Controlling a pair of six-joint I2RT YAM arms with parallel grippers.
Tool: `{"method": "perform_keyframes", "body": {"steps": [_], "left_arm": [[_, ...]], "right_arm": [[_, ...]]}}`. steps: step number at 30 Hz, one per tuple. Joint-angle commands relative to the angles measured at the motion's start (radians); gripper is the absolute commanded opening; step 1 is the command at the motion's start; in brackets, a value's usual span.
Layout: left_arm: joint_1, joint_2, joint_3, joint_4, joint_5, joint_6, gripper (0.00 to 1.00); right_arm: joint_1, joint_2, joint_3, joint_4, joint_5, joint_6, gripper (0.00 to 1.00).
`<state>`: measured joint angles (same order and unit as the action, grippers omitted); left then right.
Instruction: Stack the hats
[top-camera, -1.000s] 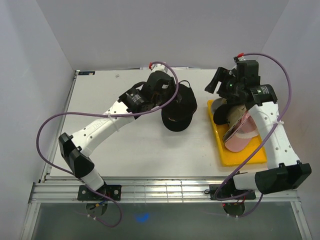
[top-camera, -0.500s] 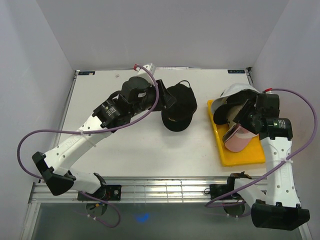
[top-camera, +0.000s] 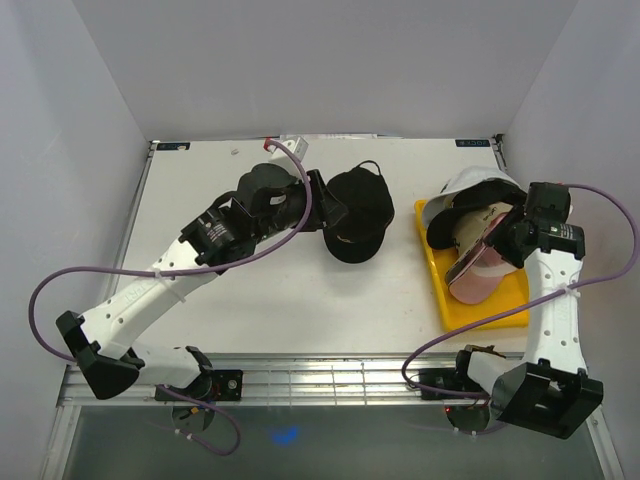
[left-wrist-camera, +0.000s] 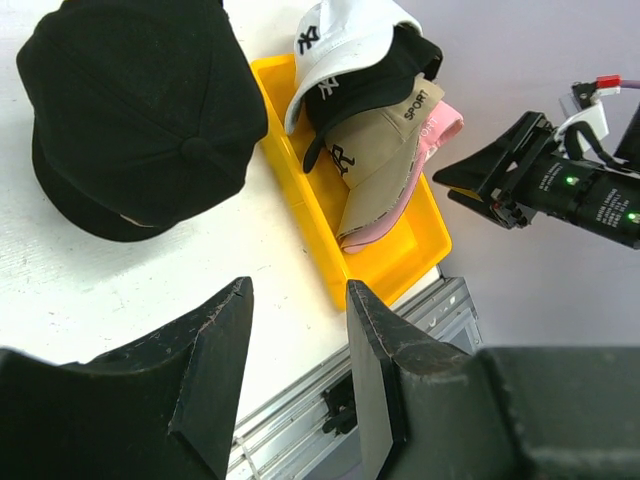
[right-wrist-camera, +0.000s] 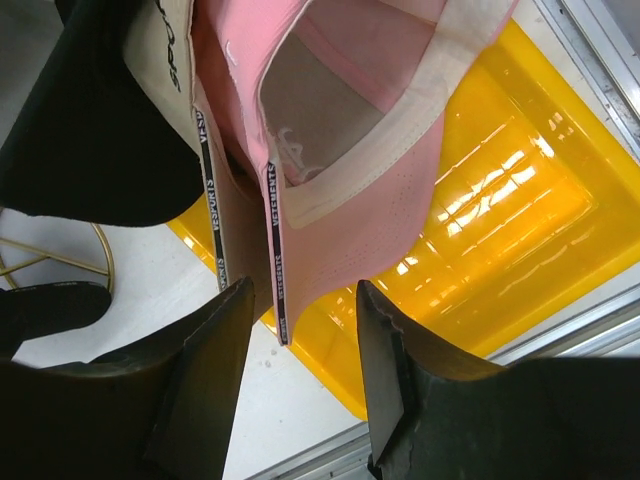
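Plain black cap (top-camera: 358, 215) lay crown-up left of the tray (top-camera: 495, 315); white cap (left-wrist-camera: 345, 40), black NY cap (left-wrist-camera: 372, 85), tan cap (left-wrist-camera: 385, 150) and pink cap (top-camera: 480, 275) leaned nested in it.

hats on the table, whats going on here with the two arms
Two robot arms are stacking caps. A white cap, a black logo cap, a tan cap and a pink cap lean nested together in the yellow tray on the right. A plain black cap lies alone on the table left of the tray. The left pincer is open and empty next to it. The right pincer is open at the pile, the pink cap's brim edge between its jaws, not yet gripped.
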<state>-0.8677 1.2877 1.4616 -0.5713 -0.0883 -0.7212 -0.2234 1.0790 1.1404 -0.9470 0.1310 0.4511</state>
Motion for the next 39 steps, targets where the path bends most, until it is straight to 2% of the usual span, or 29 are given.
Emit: {"method": "perform_keyframes", "body": {"steps": [1, 18, 21, 24, 27, 28, 29, 39], "left_arm": [[-0.004, -0.051, -0.018, 0.013, 0.009, 0.012, 0.53], [-0.004, -0.048, -0.035, 0.016, 0.009, 0.009, 0.53], [-0.004, -0.050, -0.038, 0.014, 0.005, 0.009, 0.53], [-0.004, -0.048, -0.043, 0.013, 0.005, 0.009, 0.53], [-0.004, -0.045, -0.047, 0.014, 0.005, 0.009, 0.53], [-0.004, -0.044, -0.050, 0.013, 0.002, 0.009, 0.53], [-0.004, -0.039, -0.050, 0.013, 0.001, 0.009, 0.53], [-0.004, 0.002, -0.026, 0.005, 0.021, 0.012, 0.53]], "right_arm": [[-0.025, 0.013, -0.036, 0.069, -0.050, -0.009, 0.51], [-0.031, 0.091, -0.151, 0.215, -0.157, 0.020, 0.52], [-0.031, 0.098, -0.179, 0.226, -0.159, 0.018, 0.49], [-0.031, 0.087, -0.188, 0.232, -0.148, 0.012, 0.41], [-0.031, 0.073, -0.180, 0.226, -0.134, -0.002, 0.23], [-0.030, 0.058, -0.179, 0.223, -0.089, -0.015, 0.12], [-0.030, 0.052, -0.174, 0.215, -0.073, -0.020, 0.08], [-0.033, -0.037, -0.107, 0.079, 0.156, -0.017, 0.08]]}}
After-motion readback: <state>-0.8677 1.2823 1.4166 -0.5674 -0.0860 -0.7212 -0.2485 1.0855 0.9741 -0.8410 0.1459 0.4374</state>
